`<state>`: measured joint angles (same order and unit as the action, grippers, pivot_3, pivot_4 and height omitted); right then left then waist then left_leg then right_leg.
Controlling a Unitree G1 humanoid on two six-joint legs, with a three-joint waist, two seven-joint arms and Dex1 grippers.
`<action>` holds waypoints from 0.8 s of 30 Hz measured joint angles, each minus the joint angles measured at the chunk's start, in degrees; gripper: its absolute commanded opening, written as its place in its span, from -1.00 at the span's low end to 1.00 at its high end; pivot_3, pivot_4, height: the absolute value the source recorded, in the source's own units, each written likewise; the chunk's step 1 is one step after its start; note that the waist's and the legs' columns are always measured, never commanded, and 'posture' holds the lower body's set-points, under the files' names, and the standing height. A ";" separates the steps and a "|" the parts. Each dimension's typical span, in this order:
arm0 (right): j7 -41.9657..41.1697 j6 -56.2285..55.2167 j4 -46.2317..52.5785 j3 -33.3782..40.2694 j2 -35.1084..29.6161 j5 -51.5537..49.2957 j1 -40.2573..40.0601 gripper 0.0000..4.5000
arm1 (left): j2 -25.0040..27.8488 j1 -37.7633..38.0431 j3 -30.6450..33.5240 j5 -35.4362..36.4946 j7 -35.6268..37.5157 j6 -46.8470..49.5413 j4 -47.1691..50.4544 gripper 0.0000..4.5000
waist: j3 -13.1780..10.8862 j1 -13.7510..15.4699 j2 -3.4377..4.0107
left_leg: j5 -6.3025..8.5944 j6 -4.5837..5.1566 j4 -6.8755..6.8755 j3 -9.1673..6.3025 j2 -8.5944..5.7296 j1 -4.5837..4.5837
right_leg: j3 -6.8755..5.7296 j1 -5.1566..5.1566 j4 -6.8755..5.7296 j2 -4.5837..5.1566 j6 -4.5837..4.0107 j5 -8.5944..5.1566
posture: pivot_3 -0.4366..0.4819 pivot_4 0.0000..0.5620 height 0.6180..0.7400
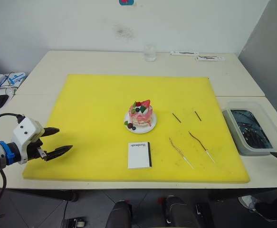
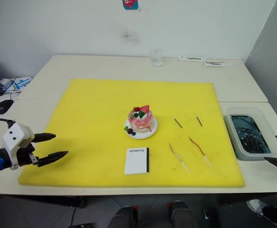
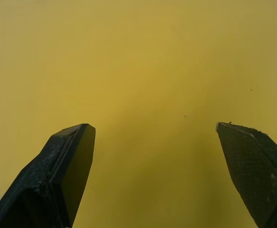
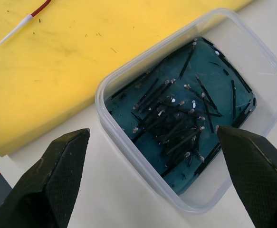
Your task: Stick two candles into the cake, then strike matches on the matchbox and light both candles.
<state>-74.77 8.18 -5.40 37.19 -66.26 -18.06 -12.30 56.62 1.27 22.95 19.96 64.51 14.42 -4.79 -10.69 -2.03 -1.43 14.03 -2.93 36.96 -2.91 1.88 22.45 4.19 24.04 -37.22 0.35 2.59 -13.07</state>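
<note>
Head views: cake (image 1: 141,115) sits mid-frame on the yellow mat (image 1: 90,109), matchbox (image 1: 139,155) just below it, matches (image 1: 176,117) and candles (image 1: 181,153) to its right. Left gripper (image 1: 57,141) is spread wide, empty, at the mat's lower-left edge w/ bare mat around it. Right wrist view adds detail: right gripper (image 4: 157,175), fingers wide apart, over a clear tub (image 4: 128,83) of spent dark sticks just off the mat's edge.

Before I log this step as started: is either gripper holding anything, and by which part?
Nothing is held. The left gripper and the right gripper are both open and empty.
</note>
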 measured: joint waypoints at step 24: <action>19.08 28.65 41.70 -0.36 12.58 -15.54 -0.47 0.98 | -5.78 -8.59 -13.91 24.97 -1.82 26.40 35.20 1.00 | 0.04 0.22 -0.06 | -0.01 0.00 0.06 -0.14 -0.02 0.03 | 0.00 -0.07 -0.05 -0.05 0.16 0.09 | -0.05 -0.47 1.00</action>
<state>-55.68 36.83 36.30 36.82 -53.68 -33.59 -12.77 50.85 -7.32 9.04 44.93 62.69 40.83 30.41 -10.65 -1.81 -1.49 14.03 -2.93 37.02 -3.05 1.86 22.48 4.19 23.97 -37.27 0.30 2.74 -12.98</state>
